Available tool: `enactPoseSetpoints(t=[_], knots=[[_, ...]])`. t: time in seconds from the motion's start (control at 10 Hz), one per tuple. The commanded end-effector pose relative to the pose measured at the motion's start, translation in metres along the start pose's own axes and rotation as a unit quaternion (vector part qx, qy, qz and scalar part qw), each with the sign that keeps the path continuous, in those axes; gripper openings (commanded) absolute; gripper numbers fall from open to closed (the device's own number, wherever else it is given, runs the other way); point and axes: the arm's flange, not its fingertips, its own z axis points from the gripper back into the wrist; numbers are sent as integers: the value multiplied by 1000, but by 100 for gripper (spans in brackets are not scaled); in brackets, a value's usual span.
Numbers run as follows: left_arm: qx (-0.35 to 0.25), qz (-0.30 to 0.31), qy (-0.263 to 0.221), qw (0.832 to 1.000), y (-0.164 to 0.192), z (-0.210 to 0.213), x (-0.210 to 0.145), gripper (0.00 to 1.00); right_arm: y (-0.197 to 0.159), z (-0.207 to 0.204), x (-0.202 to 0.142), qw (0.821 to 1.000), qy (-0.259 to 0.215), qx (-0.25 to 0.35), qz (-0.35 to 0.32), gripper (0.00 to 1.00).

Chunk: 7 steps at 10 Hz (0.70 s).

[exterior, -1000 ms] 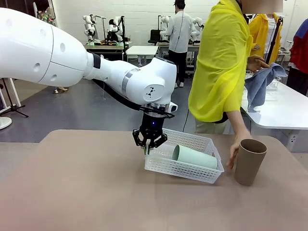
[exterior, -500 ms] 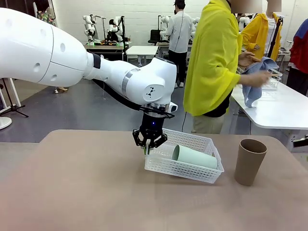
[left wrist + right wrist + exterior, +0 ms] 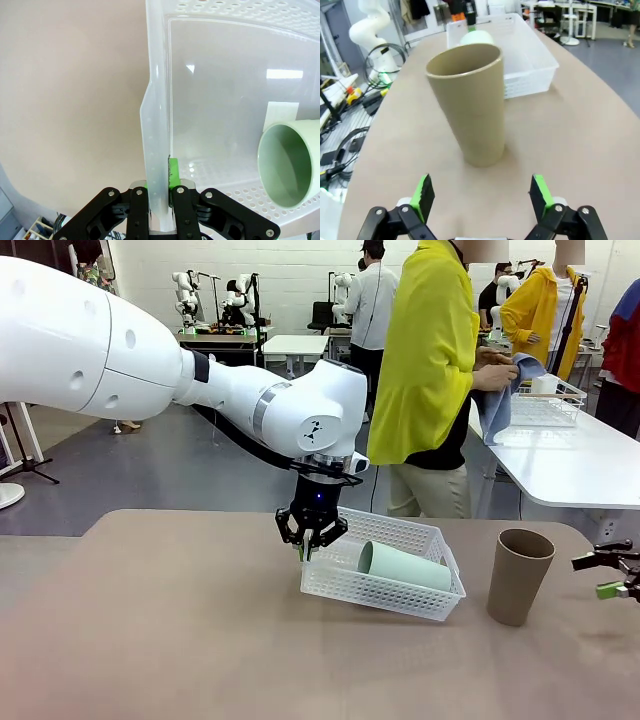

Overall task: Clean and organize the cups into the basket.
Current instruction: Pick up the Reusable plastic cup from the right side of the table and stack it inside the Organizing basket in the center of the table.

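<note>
A white lattice basket (image 3: 385, 590) sits on the tan table, its left end tipped up. My left gripper (image 3: 312, 542) is shut on that end's rim; in the left wrist view the green pads (image 3: 173, 172) pinch the basket wall (image 3: 155, 115). A mint green cup (image 3: 402, 566) lies on its side inside the basket, its mouth (image 3: 289, 165) facing my left gripper. A brown cup (image 3: 518, 576) stands upright to the right of the basket. My right gripper (image 3: 610, 575) is open at the table's right edge; the brown cup (image 3: 472, 110) stands just ahead of its fingertips (image 3: 482, 192), with the basket (image 3: 532, 62) behind.
A person in a yellow top (image 3: 430, 360) stands beyond the table, turned toward a white side table (image 3: 570, 465) and holding a blue cloth (image 3: 495, 405). A wire basket (image 3: 545, 405) sits on that side table. Bare tabletop lies in front of the basket.
The person's hand left the brown cup, and the person turned away to the side table with the cloth. My right gripper came into view at the right edge. The left gripper held still.
</note>
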Motion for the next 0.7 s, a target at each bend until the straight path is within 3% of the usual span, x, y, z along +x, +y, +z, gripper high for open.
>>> enactPoseSetpoints(t=[0.0,0.4,0.6], knots=[[-7,-1,-2,1000,3,-2,-3,0,6,5,1,1000,0,14,8,100],[-7,-1,-2,1000,3,-2,-3,0,2,2,-1,1000,-1,5,1,100],[-7,-1,-2,1000,3,-2,-3,0,-11,-34,-8,999,38,-30,24,100]])
